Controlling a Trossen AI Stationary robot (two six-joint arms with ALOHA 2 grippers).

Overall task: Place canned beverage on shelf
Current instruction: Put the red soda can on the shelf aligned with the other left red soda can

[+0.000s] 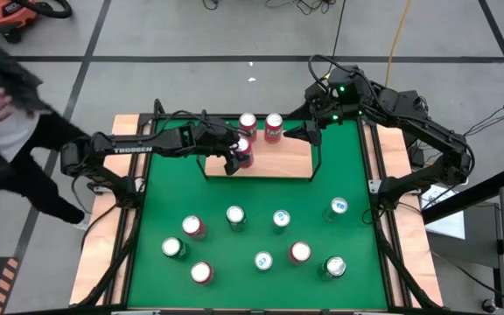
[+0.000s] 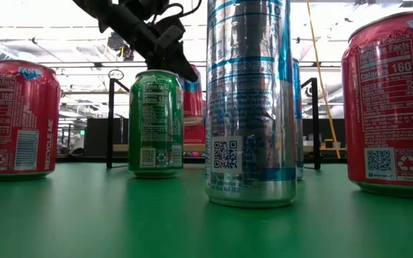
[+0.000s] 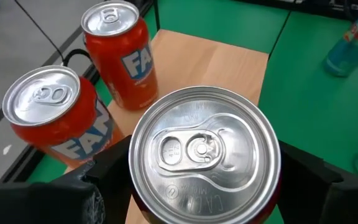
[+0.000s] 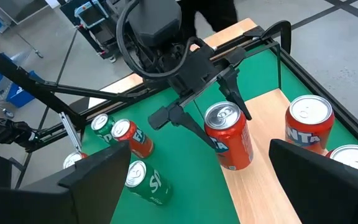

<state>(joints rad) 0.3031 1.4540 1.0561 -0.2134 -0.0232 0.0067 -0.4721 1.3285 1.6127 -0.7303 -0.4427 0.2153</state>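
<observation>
While green and red cans (image 1: 234,214) crowd the near mat (image 1: 252,201), the left gripper (image 1: 233,157) straddles an upright red can (image 1: 244,153) on the shelf (image 1: 278,162), fingers apart alongside it. Behind, two red Fanta cans (image 1: 261,125); right gripper (image 1: 304,133) spread wide.

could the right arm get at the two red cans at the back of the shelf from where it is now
Probably yes. The right gripper hovers open at the shelf's right end, beside the nearer red can. The farther red can sits to the left of that one, and the left gripper around a third can crowds it.
</observation>
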